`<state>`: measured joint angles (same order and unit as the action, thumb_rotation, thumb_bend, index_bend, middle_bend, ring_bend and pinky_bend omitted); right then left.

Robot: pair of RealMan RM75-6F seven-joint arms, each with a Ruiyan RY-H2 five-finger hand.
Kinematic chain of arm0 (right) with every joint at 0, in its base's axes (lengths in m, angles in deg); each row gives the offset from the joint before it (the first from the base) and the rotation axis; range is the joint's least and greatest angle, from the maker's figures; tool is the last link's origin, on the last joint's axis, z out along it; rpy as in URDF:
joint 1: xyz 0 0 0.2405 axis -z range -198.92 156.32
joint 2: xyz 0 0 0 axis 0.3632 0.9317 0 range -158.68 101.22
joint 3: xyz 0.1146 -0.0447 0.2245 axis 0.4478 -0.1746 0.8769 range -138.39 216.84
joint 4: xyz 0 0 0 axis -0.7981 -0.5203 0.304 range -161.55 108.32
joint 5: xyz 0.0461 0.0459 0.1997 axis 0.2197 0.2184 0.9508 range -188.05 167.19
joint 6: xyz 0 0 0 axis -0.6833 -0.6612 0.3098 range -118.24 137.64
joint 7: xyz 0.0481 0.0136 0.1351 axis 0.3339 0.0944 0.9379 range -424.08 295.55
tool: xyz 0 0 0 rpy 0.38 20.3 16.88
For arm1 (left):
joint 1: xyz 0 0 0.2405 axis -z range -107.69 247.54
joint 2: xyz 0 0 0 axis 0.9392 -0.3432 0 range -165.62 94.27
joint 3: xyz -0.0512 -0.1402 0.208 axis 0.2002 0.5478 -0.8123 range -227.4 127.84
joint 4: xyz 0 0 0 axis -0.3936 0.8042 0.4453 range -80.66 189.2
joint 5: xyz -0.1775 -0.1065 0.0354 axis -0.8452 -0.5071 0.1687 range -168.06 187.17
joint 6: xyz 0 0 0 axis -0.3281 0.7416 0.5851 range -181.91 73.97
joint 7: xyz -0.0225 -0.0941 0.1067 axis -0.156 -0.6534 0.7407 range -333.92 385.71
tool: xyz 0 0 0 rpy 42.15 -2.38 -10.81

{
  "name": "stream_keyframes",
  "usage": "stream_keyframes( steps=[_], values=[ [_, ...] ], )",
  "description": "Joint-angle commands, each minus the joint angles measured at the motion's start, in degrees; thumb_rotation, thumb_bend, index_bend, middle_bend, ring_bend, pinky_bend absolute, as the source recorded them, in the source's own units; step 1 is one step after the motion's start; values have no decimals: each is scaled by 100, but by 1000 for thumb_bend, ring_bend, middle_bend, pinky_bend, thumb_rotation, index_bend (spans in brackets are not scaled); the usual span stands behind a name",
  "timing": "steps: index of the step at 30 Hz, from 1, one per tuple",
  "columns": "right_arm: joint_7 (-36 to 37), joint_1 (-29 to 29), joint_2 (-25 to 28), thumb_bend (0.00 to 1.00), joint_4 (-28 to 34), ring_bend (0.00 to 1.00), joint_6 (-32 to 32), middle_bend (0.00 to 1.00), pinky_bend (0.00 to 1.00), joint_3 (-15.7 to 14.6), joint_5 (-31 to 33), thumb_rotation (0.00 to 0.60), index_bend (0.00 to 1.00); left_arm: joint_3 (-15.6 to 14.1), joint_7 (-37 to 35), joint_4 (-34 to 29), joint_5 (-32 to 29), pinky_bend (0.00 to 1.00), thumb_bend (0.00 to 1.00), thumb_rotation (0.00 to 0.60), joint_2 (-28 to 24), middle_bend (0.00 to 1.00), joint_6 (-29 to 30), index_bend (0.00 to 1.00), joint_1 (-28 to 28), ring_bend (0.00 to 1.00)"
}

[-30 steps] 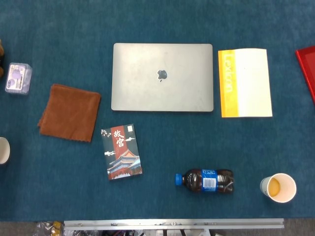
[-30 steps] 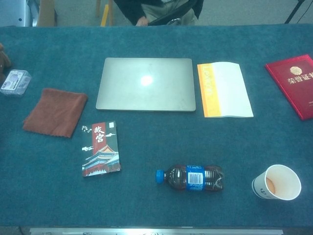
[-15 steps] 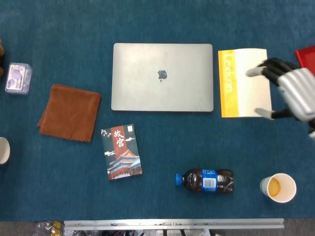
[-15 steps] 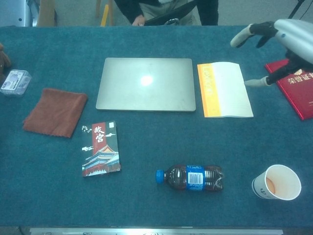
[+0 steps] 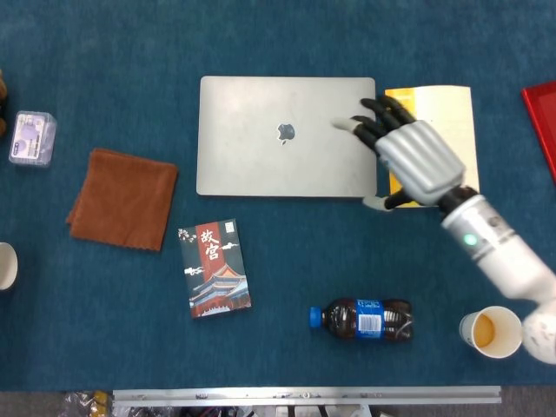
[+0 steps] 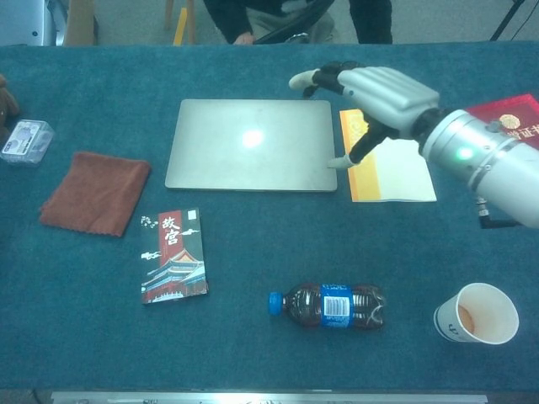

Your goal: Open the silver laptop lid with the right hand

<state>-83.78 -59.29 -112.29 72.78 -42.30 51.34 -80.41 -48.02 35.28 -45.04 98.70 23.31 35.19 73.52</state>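
The silver laptop (image 5: 287, 136) (image 6: 250, 145) lies closed and flat at the table's centre, logo up. My right hand (image 5: 405, 155) (image 6: 370, 97) hovers over its right edge with the fingers spread and nothing in them. The fingertips (image 5: 340, 124) reach over the lid's right part, and the thumb (image 5: 376, 203) (image 6: 341, 162) points at the near right corner. The hand does not touch the lid. My left hand is not in either view.
A yellow and white booklet (image 5: 447, 104) (image 6: 396, 174) lies right of the laptop, partly under my hand. A red book (image 6: 509, 126) sits far right. Nearer are a cola bottle (image 5: 362, 320), a paper cup (image 5: 492, 331), a small book (image 5: 214, 268) and a brown cloth (image 5: 123, 198), and a plastic box (image 5: 32, 138) sits far left.
My right hand entered from the right and moved left, from above the booklet to over the laptop's right edge. The laptop has not moved.
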Motion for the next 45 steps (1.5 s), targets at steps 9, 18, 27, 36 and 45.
stream_keyframes(
  steps=[9, 18, 27, 36, 45],
  values=[
    [-856, -723, -1302, 7, -1104, 26, 78, 210, 33, 39, 558, 600, 136, 4, -117, 27, 52, 267, 409, 600, -24, 354, -39, 287, 34, 273],
    [-1310, -1109, -2057, 7, -1838, 10, 15, 200, 33, 51, 811, 600, 128, 0, -277, 157, 33, 267, 409, 600, 0, 352, -66, 287, 35, 273],
    [-1385, -1279, -2559, 9, -2444, 0, 16, 195, 33, 14, 929, 600, 128, -9, -434, 285, 15, 267, 408, 600, 18, 351, -64, 287, 17, 273],
    [-1321, -1386, -2869, 12, -2905, 0, 95, 196, 33, -3, 944, 600, 128, -39, -498, 424, -37, 267, 409, 600, 52, 351, -164, 286, 26, 273],
    [-1301, -1491, -3088, 13, -3239, 0, 155, 195, 33, 71, 985, 600, 128, -20, -612, 555, -93, 267, 409, 600, 81, 351, -167, 286, 17, 273]
  ],
)
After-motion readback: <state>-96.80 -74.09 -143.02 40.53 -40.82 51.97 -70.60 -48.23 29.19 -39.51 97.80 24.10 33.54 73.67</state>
